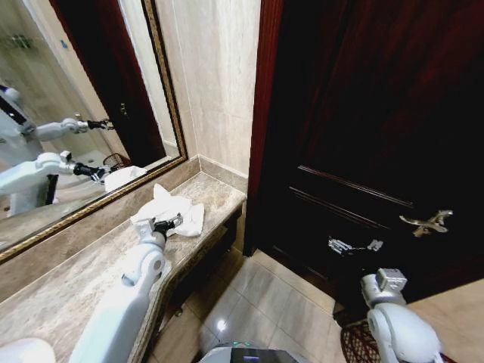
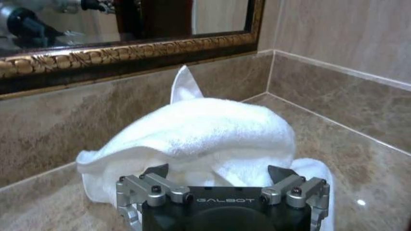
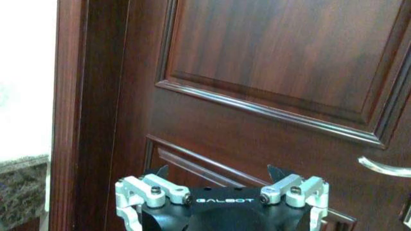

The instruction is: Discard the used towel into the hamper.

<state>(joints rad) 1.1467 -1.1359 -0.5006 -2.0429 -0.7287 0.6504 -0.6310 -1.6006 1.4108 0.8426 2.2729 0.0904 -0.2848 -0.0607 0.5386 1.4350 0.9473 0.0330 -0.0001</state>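
On the brown veined marble countertop (image 1: 76, 280), near its far end, a crumpled white terry towel (image 1: 170, 212) is heaped close to the raised marble backsplash. The left gripper (image 1: 169, 224) is reached out over the counter and is brought right up against the near side of the towel (image 2: 199, 139); in the left wrist view its two dark fingertips (image 2: 156, 170) are seen spread apart, with the cloth bulging between and beyond them, and no fold is seen pinched. One corner of the towel is stood up in a point toward the mirror.

Above the backsplash a large wall mirror in an ornate gilded frame (image 1: 162, 98) is hung, and both white arms are reflected in it. The counter is ended by a wall of pale beige stone tile (image 1: 219, 76), which meets the counter in a corner. Beside it a dark red-brown panelled wooden door (image 1: 378, 113) with a curved metal lever handle (image 1: 428, 222) is seen, and the floor below is laid with glossy pale tiles (image 1: 265, 302).

The right gripper (image 1: 354, 246) is held out low before the door, well apart from the counter; in the right wrist view its fingertips (image 3: 159, 171) are seen parted, with nothing between them. At the lower right of the head view, beside the right arm, part of the rim of a dark red-brown open-weave wire hamper (image 1: 357, 344) is visible on the floor.
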